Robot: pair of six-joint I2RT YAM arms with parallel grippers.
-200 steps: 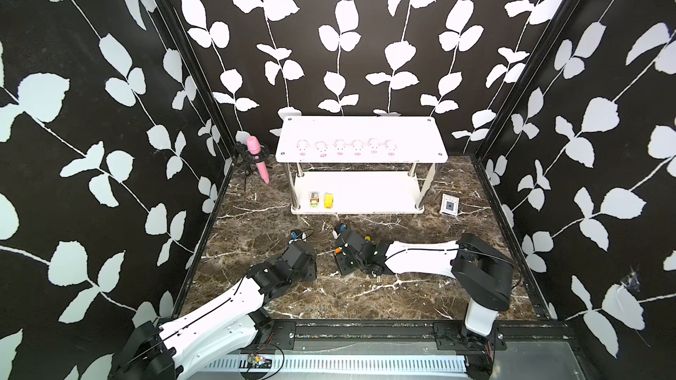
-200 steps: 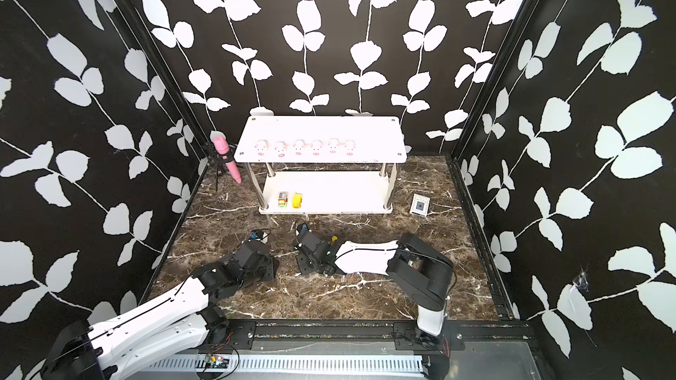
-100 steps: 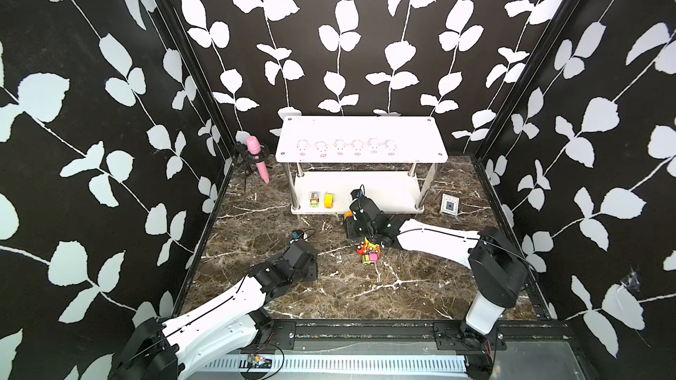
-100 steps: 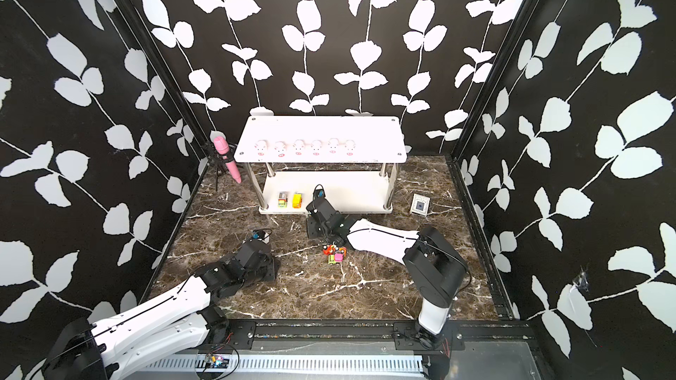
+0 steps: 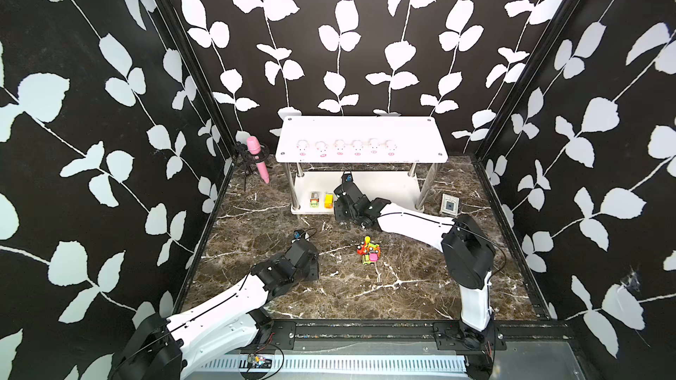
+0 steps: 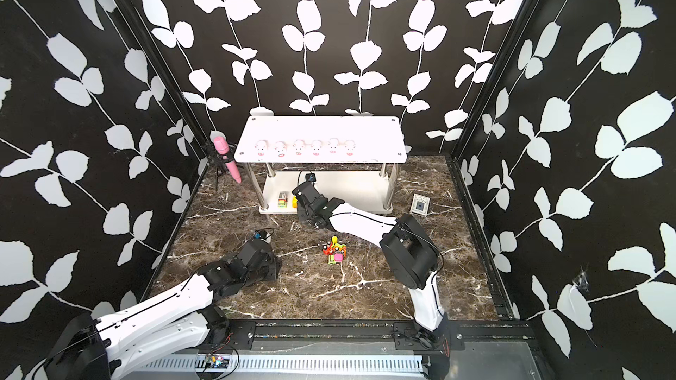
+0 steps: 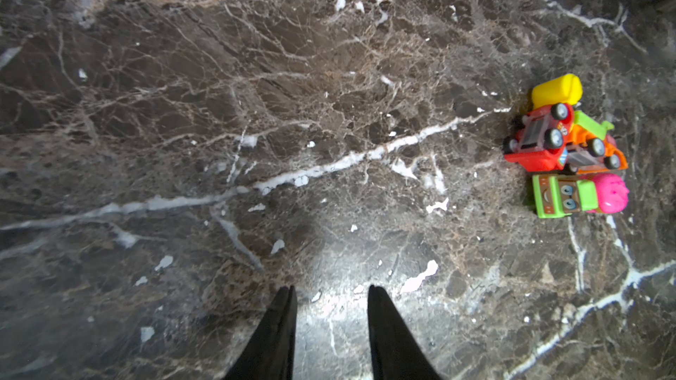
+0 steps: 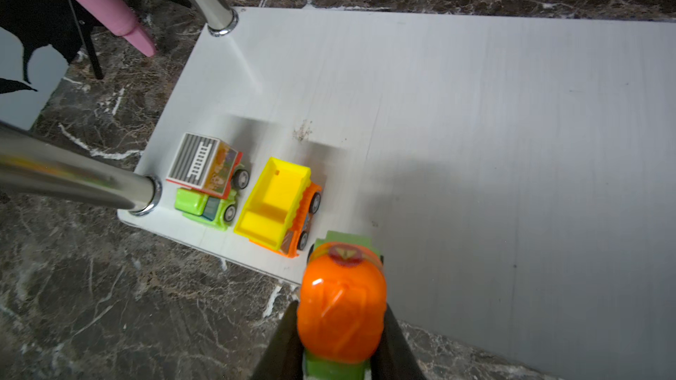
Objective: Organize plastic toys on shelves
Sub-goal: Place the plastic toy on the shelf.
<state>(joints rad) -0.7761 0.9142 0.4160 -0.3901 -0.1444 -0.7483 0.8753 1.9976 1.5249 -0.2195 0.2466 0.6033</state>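
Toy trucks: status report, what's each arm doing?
Right fingers shut on orange mixer truck at lower shelf edge. Left fingers open, empty. Three trucks piled on floor. Yellow dump truck parked close alongside.

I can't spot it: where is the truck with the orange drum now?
In the right wrist view, the orange-drum truck is clamped in the right gripper over the front edge of the lower shelf, beside the yellow dump truck.
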